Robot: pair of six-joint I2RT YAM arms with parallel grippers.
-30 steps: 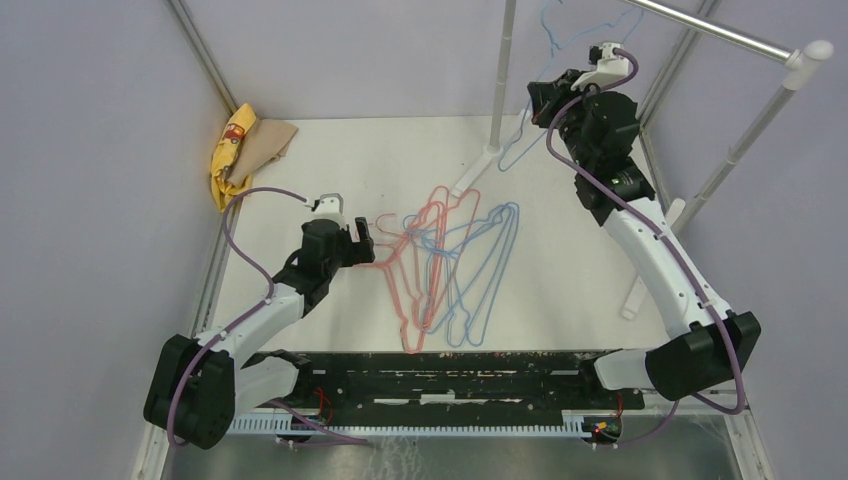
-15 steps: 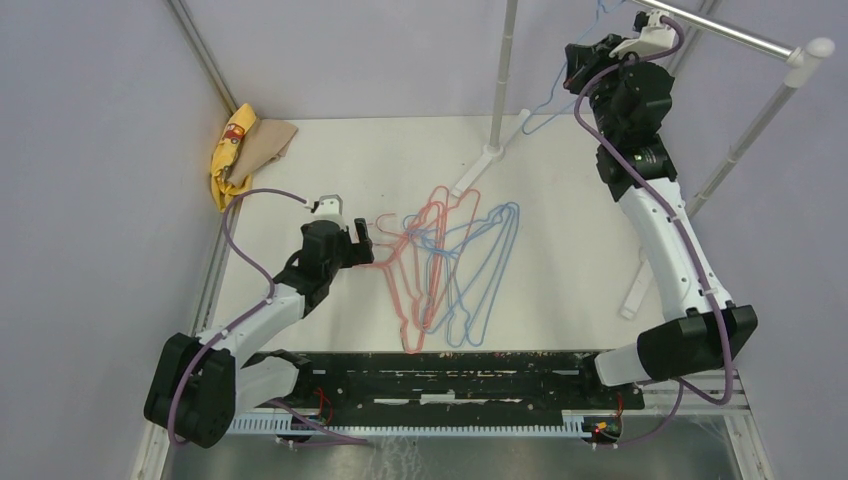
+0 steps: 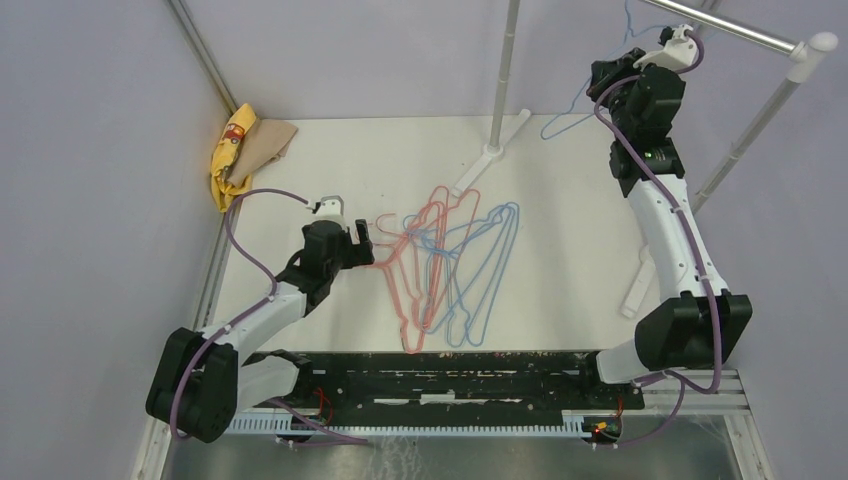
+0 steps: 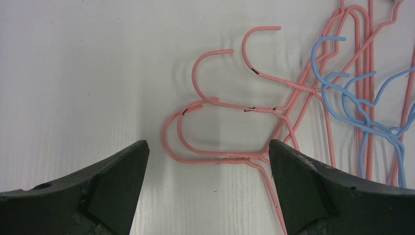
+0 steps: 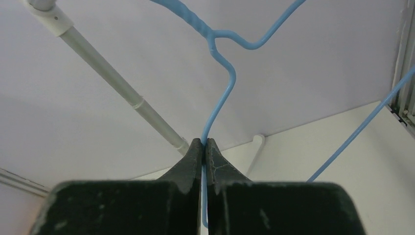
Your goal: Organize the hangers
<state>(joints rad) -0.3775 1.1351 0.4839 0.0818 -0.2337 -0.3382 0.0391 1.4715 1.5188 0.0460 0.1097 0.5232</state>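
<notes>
Hangers (image 3: pixel 450 270) lay tangled on the white table (image 3: pixel 350 160), hooks toward the spread left gripper (image 4: pixel 208 147).
Right gripper (image 5: pixel 204 147) pinched a blue hanger (image 5: pixel 211 35) aloft, neck up, against lavender walls (image 3: pixel 380 50).

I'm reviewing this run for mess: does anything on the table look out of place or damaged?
The pink and blue hangers lie tangled in an overlapping pile on the table. The pink hooks show dark chipped spots. A crumpled yellow cloth sits bunched at the far-left corner.

heap | pink-red hangers (image 4: pixel 230 157) and blue hangers (image 3: pixel 478 275) are seen tangled flat, pink hooks leftmost | aloft | one light blue hanger (image 5: pixel 222 73) is held upright, pinched by right gripper (image 5: pixel 204 147)
</notes>
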